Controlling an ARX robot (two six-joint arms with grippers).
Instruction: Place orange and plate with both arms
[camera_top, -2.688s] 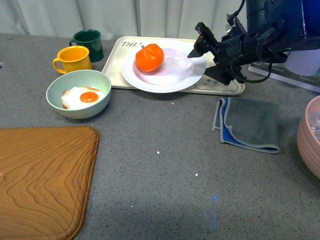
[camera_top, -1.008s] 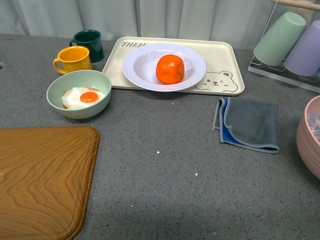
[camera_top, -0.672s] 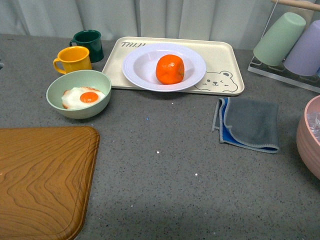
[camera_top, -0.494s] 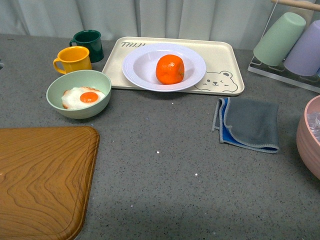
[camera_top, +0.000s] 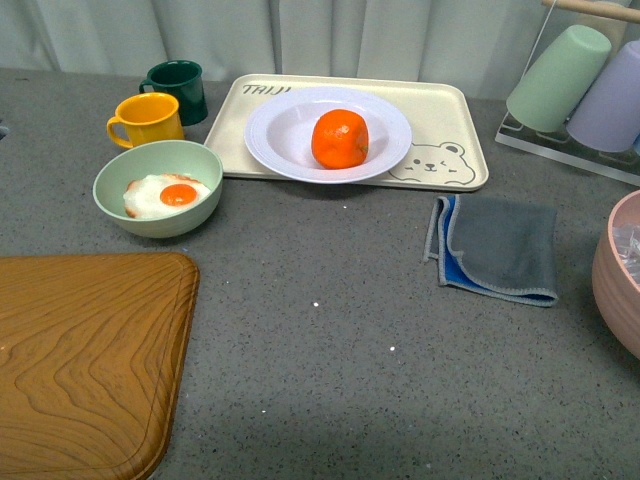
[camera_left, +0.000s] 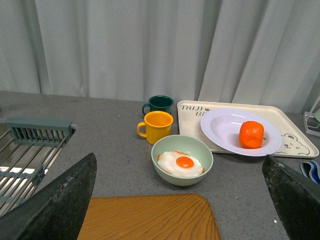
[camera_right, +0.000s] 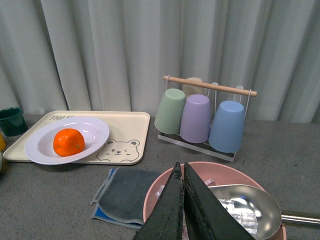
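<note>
From the front view, you see the bright orange mandarin-like fruit (camera_top: 340, 138) resting in the middle of the large round white ridged plate (camera_top: 278, 140), which sits on the beige rectangular bear tray (camera_top: 452, 125). Left of the tray stand a pale green bowl with a fried egg (camera_top: 158, 187) and a yellow mug (camera_top: 146, 119). Neither arm appears here.

From the left wrist view, the left tool (camera_left: 180, 197) is spread wide and empty; the tray lies ahead of it and off toward the robot's right.

From the right wrist view, the right tool (camera_right: 183, 175) is pressed closed, holding nothing, above a pink bowl (camera_right: 155, 195). The tray lies ahead toward the robot's left. Both items look placed; neither arm seems clearly nearer.
</note>
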